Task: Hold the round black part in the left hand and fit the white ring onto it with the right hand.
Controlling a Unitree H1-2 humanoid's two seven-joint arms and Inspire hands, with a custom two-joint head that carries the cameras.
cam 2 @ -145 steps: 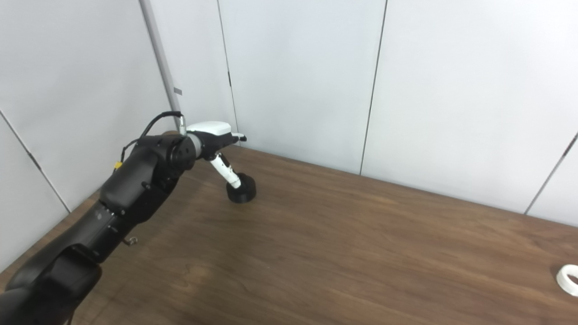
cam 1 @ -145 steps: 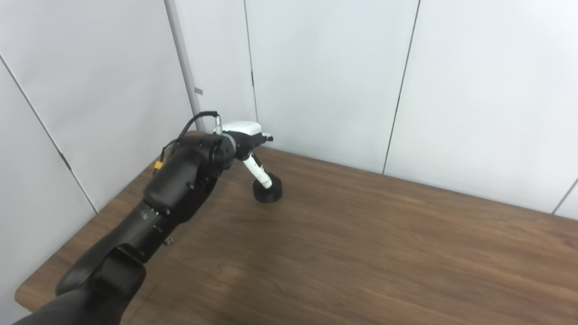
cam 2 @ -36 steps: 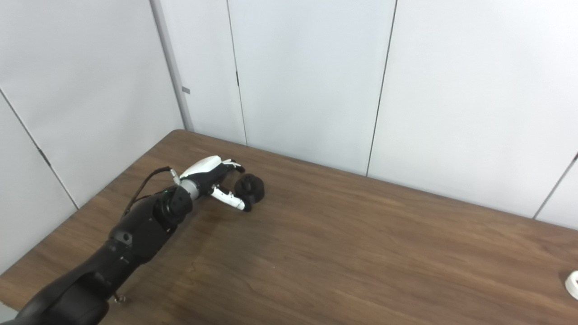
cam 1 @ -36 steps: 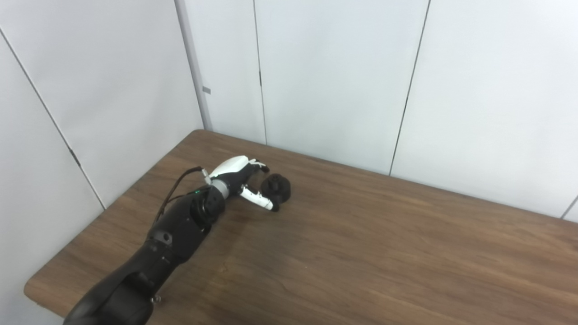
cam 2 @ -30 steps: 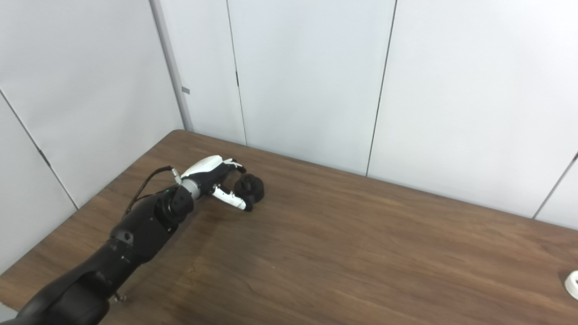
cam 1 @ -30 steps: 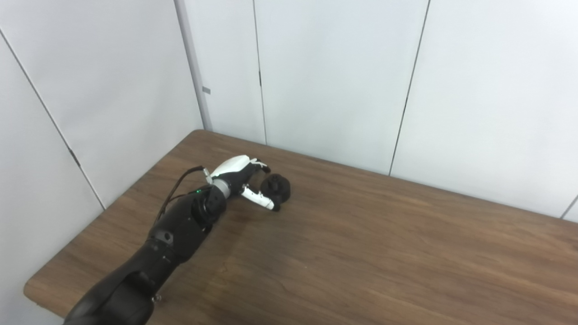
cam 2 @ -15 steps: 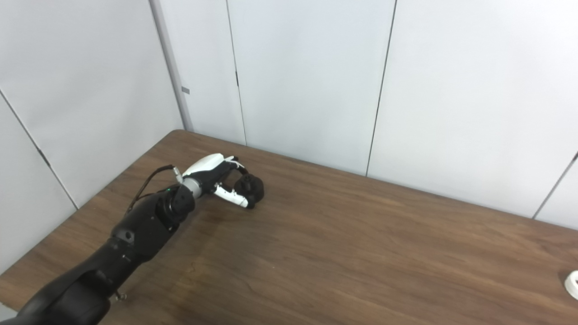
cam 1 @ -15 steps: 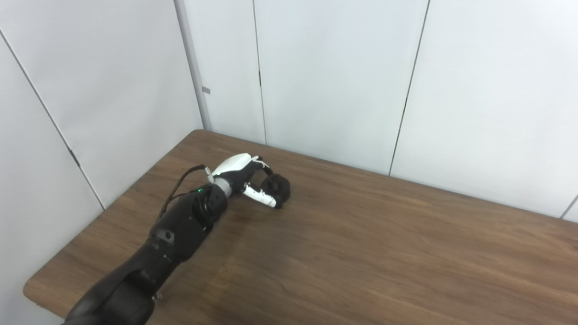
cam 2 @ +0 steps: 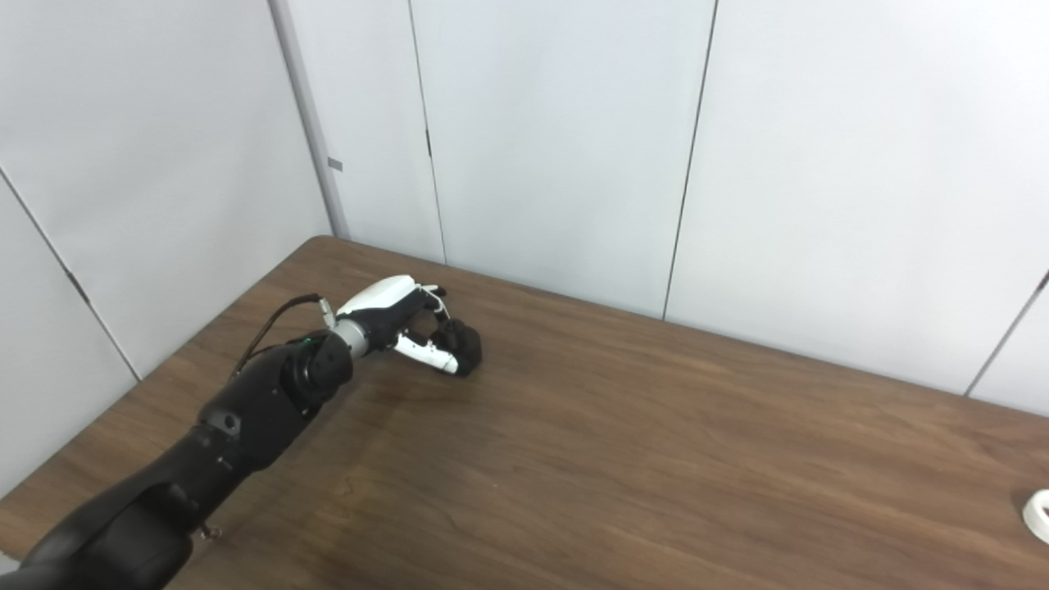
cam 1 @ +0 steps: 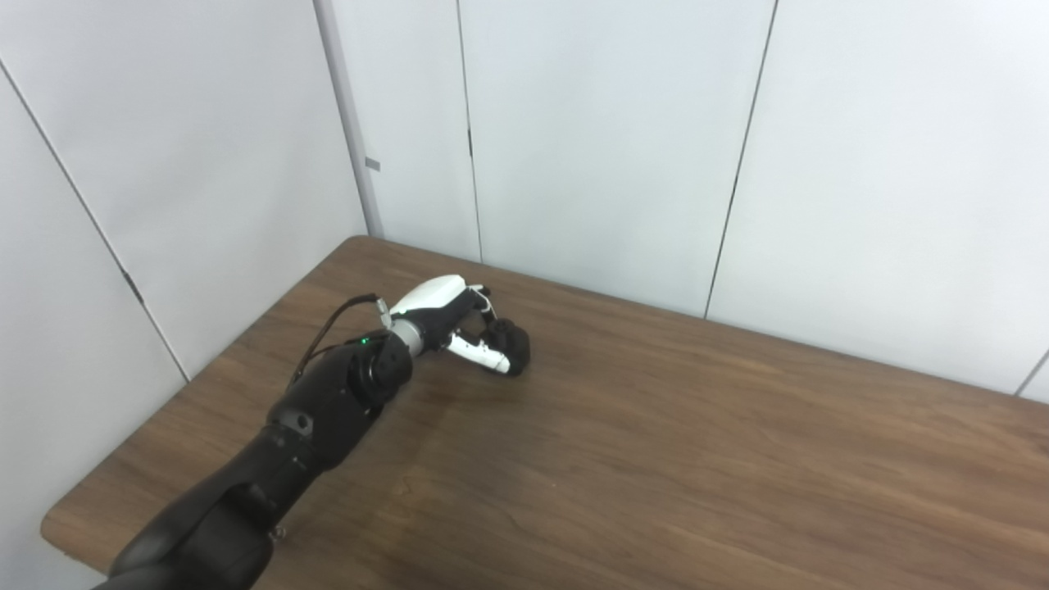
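The round black part [cam 1: 512, 347] rests on the brown table [cam 1: 656, 459] near its far left corner. My left hand [cam 1: 449, 318] reaches it from the left. Its white thumb lies along the part's near side and its dark fingers curl over the top and far side, so the hand is shut on the part. In the right eye view the same hand [cam 2: 400, 318] hides part of the black part [cam 2: 464, 347]. The white ring [cam 2: 1037, 515] lies at the table's far right, cut off by the picture edge. My right hand is out of sight.
White wall panels [cam 1: 606, 139] stand close behind the table and along its left side. The table's left edge [cam 1: 164, 410] runs near my left forearm. A wide stretch of bare wood lies between the black part and the ring.
Over the last second my left hand has pushed forward and its fingers and thumb have closed onto the black part. Several seconds ago it hung higher above the part.
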